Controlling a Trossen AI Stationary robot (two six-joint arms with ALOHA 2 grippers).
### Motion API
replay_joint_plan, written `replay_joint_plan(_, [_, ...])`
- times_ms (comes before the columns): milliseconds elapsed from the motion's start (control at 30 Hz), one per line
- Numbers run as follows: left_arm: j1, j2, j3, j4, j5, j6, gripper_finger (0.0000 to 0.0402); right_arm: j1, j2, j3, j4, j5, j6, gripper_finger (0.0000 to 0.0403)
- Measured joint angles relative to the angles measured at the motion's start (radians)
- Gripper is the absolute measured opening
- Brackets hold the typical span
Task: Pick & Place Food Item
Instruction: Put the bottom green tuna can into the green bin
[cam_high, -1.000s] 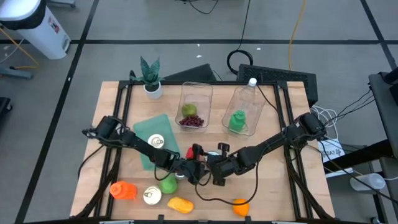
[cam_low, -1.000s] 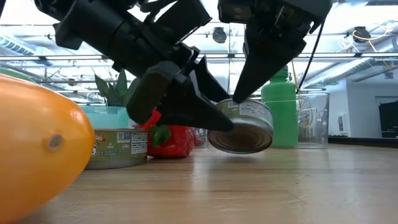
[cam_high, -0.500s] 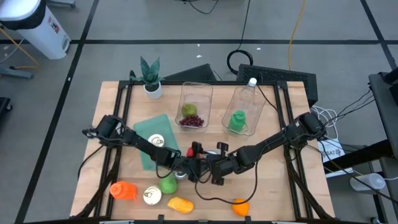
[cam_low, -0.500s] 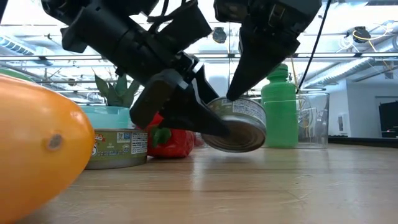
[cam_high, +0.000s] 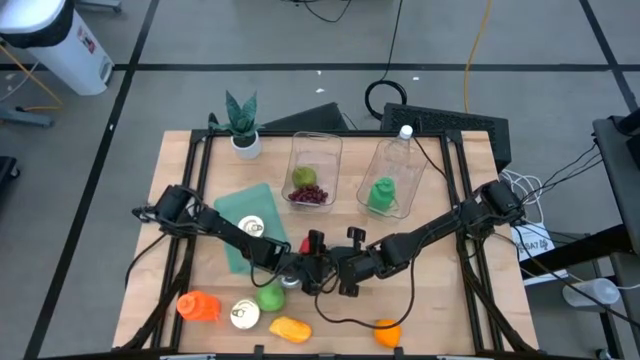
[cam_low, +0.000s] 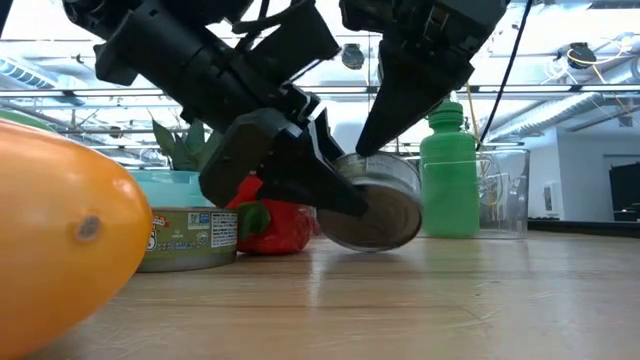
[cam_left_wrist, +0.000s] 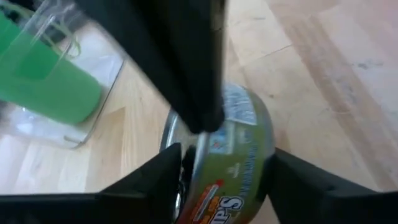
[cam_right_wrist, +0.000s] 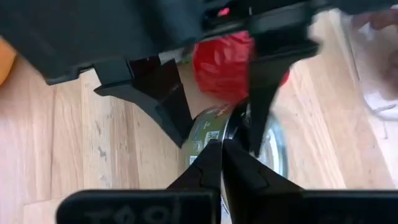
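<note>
A tin can with a green label (cam_low: 378, 212) stands tipped on its rim mid-table. In the left wrist view the can (cam_left_wrist: 239, 158) sits between the two fingers of my left gripper (cam_low: 335, 195), which reaches in from the table's left and is closing on it. From the right and above, my right gripper (cam_low: 368, 150) comes down with its fingers shut, their tips on the can (cam_right_wrist: 208, 134). In the high view both grippers (cam_high: 312, 270) (cam_high: 338, 270) meet over the can and hide it. My left gripper is closing on the can across its two flat ends (cam_left_wrist: 186, 155) between its two fingers. The fingers slant down from the table's left. The can is tilted, its lower rim (cam_low: 368, 246) on the table. My right gripper presses its shut fingertips (cam_right_wrist: 222, 152) on the can's upper rim (cam_left_wrist: 208, 127). It comes from above, slanting down from the table's right.
A red pepper (cam_low: 275, 225) and a second tin (cam_low: 185, 238) stand just behind on the left. A mango (cam_high: 288, 327), an orange (cam_high: 388, 333) and other items line the near edge. Clear bins with fruit (cam_high: 312, 180) and a green bottle (cam_high: 385, 190) stand farther back.
My left gripper's fingers have closed in on the can. The can has tipped steeper onto its rim and shifted a little toward the table's left, with my right gripper's shut tips staying on its upper rim.
</note>
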Motion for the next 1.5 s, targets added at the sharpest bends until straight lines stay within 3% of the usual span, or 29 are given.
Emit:
replay_joint_plan(167, [-0.019,0.0,0.0,0.017,-0.011,0.05,0.0152,0.0,-0.002,0.001,0.008,0.002,0.0,0.0])
replay_joint_plan(467, [-0.026,0.0,0.0,0.017,-0.02,0.061,0.0149,0.0,-0.002,0.001,0.013,-0.031,-0.036,0.001])
replay_joint_plan(633, [-0.027,0.0,0.0,0.021,-0.016,0.06,0.0149,0.016,-0.005,0.0,0.036,-0.045,-0.066,0.0062])
replay_joint_plan(800, [-0.032,0.0,0.0,0.037,-0.055,0.073,0.0149,0.038,-0.028,-0.001,0.025,0.011,-0.06,0.0137])
replay_joint_plan(967, [-0.059,-0.008,0.0,0.036,-0.158,0.15,0.0149,0.076,-0.084,0.0,0.034,0.072,-0.059,0.0186])
replay_joint_plan(1167, [-0.12,-0.067,0.0,-0.038,-0.272,0.171,0.0149,0.165,-0.168,-0.002,0.032,0.258,-0.079,0.0195])
replay_joint_plan(1367, [-0.221,-0.222,0.0,-0.264,-0.5,0.175,0.0149,0.26,-0.209,0.0,0.024,0.391,-0.081,0.0183])
replay_joint_plan(1500, [-0.286,-0.361,0.0,-0.505,-0.646,0.074,0.0149,0.29,-0.21,-0.036,0.055,0.39,-0.105,0.0172])
